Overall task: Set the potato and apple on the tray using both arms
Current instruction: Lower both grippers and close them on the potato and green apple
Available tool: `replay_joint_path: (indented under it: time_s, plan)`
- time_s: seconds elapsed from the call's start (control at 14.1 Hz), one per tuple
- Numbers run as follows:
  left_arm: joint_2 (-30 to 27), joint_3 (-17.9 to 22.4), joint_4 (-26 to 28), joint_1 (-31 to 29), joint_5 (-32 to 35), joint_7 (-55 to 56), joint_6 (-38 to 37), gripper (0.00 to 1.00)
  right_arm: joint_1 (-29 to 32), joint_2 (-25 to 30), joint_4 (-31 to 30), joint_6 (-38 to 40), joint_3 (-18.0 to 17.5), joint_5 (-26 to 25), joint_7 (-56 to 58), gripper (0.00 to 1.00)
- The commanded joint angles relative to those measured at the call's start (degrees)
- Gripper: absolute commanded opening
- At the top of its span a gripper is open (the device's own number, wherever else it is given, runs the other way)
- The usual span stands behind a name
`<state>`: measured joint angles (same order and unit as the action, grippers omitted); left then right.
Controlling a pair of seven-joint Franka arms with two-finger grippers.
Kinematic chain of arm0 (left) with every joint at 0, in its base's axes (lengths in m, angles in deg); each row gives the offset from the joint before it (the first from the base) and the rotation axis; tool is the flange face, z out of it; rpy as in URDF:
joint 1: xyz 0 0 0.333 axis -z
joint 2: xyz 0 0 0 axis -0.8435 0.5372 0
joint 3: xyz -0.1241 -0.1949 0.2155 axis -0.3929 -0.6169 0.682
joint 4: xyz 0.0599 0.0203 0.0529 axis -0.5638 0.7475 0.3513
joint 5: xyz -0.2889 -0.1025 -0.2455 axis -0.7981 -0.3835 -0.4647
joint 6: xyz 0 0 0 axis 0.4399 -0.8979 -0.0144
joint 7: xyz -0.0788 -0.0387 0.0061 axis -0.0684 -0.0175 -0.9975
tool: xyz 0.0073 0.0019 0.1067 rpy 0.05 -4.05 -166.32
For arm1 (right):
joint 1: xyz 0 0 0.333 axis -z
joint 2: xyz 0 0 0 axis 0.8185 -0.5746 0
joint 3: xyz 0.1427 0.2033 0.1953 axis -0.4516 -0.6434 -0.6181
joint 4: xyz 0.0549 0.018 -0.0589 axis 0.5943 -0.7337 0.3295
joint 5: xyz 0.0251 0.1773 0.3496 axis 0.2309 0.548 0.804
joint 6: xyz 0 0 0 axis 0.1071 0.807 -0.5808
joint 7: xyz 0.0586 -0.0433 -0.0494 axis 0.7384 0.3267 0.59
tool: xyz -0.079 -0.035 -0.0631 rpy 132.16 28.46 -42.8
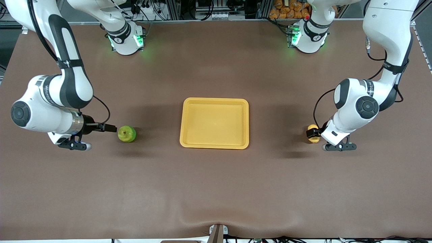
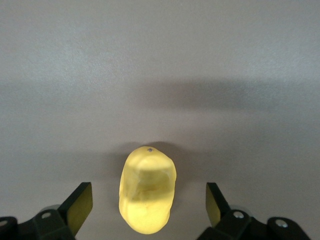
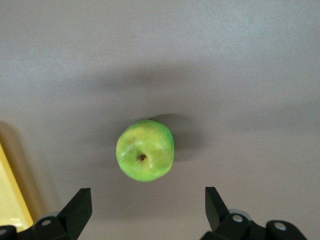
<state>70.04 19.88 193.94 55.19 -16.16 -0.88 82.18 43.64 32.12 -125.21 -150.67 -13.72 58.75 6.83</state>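
Tray btwn apple & potato, well apart.

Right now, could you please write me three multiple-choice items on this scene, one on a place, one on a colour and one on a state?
1. Where does the apple lie?
A. in the tray
B. on the table, toward the right arm's end
C. on top of the potato

2. What colour is the tray?
A. blue
B. white
C. yellow-orange

3. How does the left claw stand at the potato?
A. open, one finger on either side of it
C. shut tight on it
B. up over the tray

Answers: 1 B, the front view shows the apple on the brown table by the right claw, apart from the tray. 2 C, the rim and floor are yellow-orange. 3 A, the left wrist view shows gaps between both fingers and the potato.
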Motion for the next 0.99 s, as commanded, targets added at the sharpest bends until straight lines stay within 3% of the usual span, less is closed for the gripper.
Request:
replay_joint_path:
  time_s: [0.0,0.28,0.92]
  plan:
    - [1.3,0.0,0.2,0.4,1.2,1.2,1.2,1.00,-1.3,-1.7,-0.5,-2.5,0.5,1.4,-0.7,1.00]
    - [3.1,0.0,-0.5,0.5,1.2,1.0,1.2,1.00,-3.1,-2.8,-5.1,-11.6,0.5,1.4,-0.7,1.00]
    - [5.3,0.0,-1.9,-0.1,1.2,0.9,1.2,1.00,-6.2,-5.0,-6.5,-15.3,0.5,1.4,-5.3,1.00]
